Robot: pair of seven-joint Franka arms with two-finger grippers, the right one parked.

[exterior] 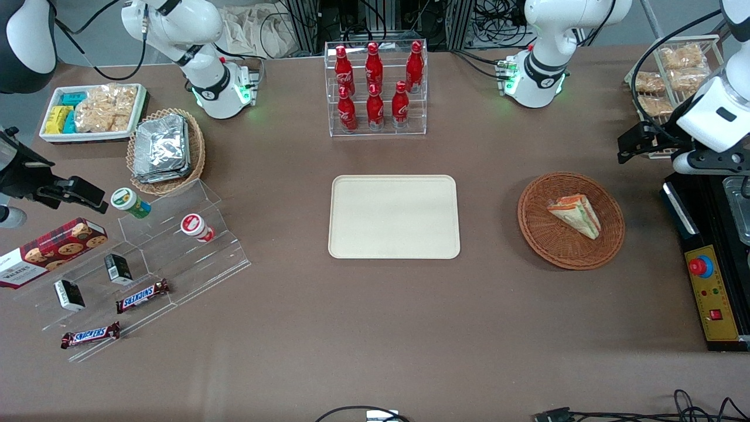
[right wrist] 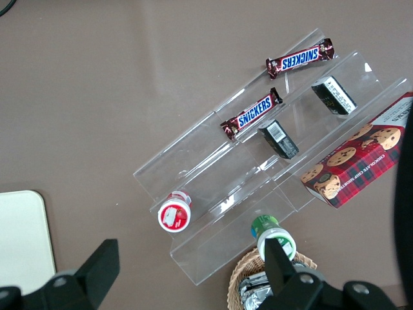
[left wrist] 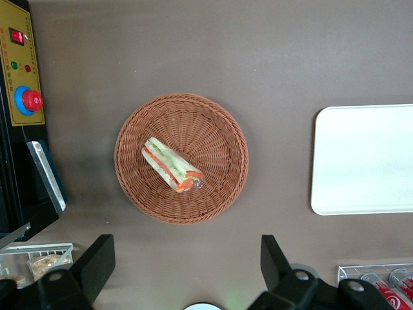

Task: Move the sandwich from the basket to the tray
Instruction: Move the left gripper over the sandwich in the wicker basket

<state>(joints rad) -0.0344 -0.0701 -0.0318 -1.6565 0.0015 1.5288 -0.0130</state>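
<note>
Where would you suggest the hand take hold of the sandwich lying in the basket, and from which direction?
Probably from straight above. The sandwich lies flat in the shallow basket, whose raised rim would hinder a sideways approach. Close across the wedge's narrow width near its middle, fingers on the two long edges. The open hand hovers well above the table, beside the basket.

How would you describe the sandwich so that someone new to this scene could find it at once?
Start at the cream tray mid-table, then look toward the working arm's end to the reddish-brown wicker basket. The sandwich lies in it, apart from the open gripper above: a pale clear-wrapped wedge with orange and green filling, unlike the foil packets in the tan basket.
</note>
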